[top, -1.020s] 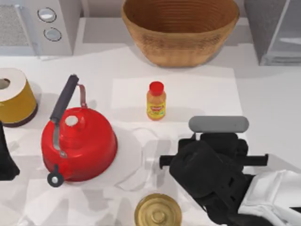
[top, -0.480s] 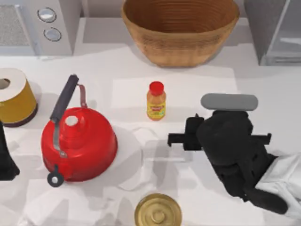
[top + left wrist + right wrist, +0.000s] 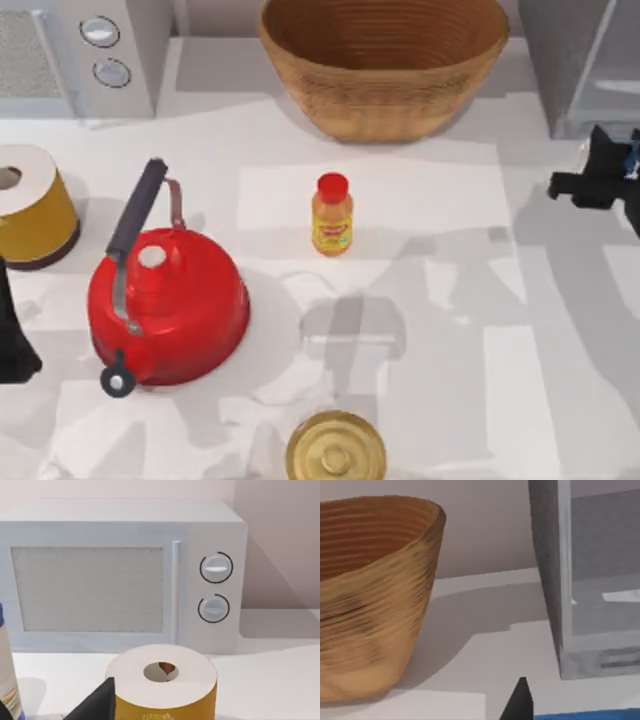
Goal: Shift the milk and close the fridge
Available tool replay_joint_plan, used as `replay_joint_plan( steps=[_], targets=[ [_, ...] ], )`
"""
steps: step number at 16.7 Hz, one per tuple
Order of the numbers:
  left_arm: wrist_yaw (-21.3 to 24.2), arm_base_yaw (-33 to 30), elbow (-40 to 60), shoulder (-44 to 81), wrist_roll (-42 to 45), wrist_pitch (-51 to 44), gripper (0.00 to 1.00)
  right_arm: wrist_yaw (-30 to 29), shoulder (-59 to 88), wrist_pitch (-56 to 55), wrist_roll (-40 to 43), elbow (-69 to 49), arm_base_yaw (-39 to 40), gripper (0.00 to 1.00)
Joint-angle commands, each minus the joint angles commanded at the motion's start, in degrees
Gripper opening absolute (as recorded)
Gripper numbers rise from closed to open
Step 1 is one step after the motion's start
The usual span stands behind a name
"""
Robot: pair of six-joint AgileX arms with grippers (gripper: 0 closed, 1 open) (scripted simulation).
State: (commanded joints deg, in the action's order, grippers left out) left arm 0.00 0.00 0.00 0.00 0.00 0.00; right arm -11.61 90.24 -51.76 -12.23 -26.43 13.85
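The right gripper (image 3: 612, 178) sits at the table's far right edge, just in front of the grey fridge (image 3: 580, 65), which stands open at the back right corner. A strip of the milk's (image 3: 587, 714) blue top shows in the right wrist view beside a dark fingertip (image 3: 520, 700), so the carton is clamped between the fingers. The left arm (image 3: 15, 335) rests parked at the left edge, near the red kettle (image 3: 170, 300); I cannot tell how its fingers stand.

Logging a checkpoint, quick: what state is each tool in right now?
Left tool: parked at the table's left edge; state cannot be told.
Right tool: near the fridge, apparently carrying the milk; grip unclear.
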Motion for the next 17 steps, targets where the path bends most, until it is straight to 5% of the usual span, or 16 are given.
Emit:
replay_joint_plan(
  steps=[6,12,17],
  targets=[
    [0.00,0.00,0.00,0.00,0.00,0.00,1.00,9.31,-3.99,-12.00,11.24,4.03,-12.94,0.00],
    [0.00,0.00,0.00,0.00,0.00,0.00,1.00,9.38,-3.02,-11.21,11.24,3.04,-12.94,0.00],
    [0.00,0.00,0.00,0.00,0.00,0.00,1.00,10.79,7.39,-2.40,11.84,-9.51,-15.57,0.00]
  ],
)
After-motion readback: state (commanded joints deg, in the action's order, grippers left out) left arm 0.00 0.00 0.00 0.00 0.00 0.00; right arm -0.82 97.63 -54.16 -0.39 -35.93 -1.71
